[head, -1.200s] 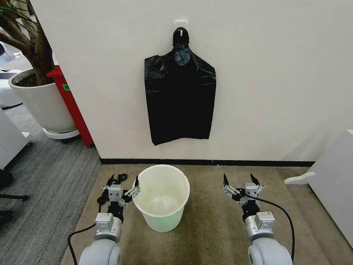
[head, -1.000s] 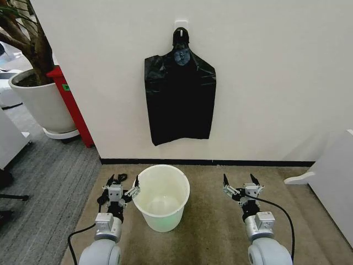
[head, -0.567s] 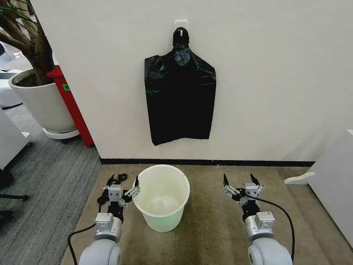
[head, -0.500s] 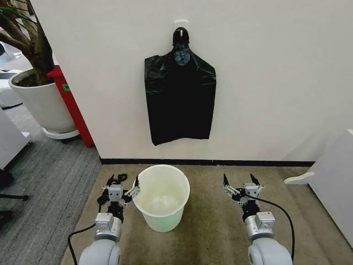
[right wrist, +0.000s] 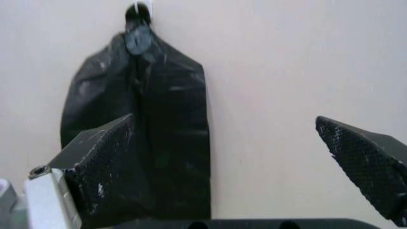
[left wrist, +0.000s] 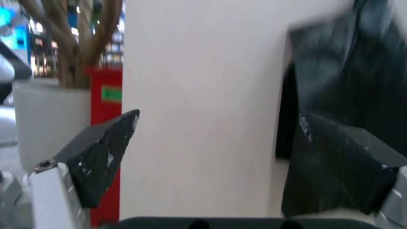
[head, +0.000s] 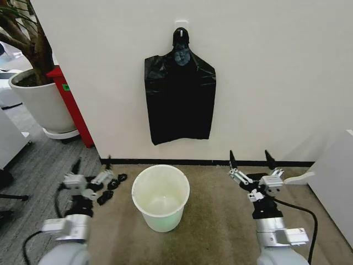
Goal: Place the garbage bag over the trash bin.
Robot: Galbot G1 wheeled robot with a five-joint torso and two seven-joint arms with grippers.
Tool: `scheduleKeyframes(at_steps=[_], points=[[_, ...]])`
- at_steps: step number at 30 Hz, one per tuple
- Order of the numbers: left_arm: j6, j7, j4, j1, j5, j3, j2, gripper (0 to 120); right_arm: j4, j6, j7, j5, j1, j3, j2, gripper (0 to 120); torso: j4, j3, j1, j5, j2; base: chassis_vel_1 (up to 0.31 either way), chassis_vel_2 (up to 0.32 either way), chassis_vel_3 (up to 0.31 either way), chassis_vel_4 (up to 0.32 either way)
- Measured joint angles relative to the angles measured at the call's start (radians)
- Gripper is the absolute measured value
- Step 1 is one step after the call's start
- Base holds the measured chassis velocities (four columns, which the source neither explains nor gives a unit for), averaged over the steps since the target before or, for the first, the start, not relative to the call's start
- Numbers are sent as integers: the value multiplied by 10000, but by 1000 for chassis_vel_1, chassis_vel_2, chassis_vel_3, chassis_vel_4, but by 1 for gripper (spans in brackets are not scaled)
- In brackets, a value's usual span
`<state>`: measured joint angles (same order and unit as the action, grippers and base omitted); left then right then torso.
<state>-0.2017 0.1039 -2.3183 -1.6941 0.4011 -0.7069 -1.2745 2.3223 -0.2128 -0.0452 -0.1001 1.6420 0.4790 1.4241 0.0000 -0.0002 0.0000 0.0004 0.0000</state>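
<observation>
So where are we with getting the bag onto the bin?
Nothing is done yet. The garbage bag hangs from its hook on the wall, untouched, and the trash bin stands bare on the floor below. In hand: the left gripper and right gripper are both open and empty, either side of the bin and pointed toward the wall. Left: taking the bag down, then fitting it over the rim.

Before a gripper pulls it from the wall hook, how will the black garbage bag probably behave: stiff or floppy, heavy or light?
The garbage bag hangs limp with creases, so it is probably floppy and will sag. It looks thin and is likely light. Its glossy plastic may slip between fingers.
</observation>
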Motion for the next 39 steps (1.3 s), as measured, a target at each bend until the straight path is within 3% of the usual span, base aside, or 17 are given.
scheduleKeyframes(at_steps=[14,20,26,34,39], points=[[-210,33,221,-25,174,-31,-51,99,-1178,647,-58,-1405,-1929,-711,-801,100,0,2,0,-3,-1,0,0,0,0],[-315,-92,519,-68,-99,-2,-225,98,-2088,1006,-441,-3147,-4134,-1636,-1673,100,0,3,0,-3,-1,0,0,0,0],[-333,-135,900,-27,-274,50,-385,98,-3261,1201,-1042,-5270,-7174,-3315,-2313,100,-1,4,0,-4,-2,0,0,0,0],[-357,-147,1090,35,-279,1,-357,98,-3920,2220,-2638,-6472,-10277,-4816,-2064,100,2,3,1,-7,-2,0,0,0,0],[-348,-120,1118,105,-105,-60,-155,98,-4376,2469,-3175,-7228,-11279,-5334,-1671,100,-1,4,1,-5,-2,0,0,0,0]])
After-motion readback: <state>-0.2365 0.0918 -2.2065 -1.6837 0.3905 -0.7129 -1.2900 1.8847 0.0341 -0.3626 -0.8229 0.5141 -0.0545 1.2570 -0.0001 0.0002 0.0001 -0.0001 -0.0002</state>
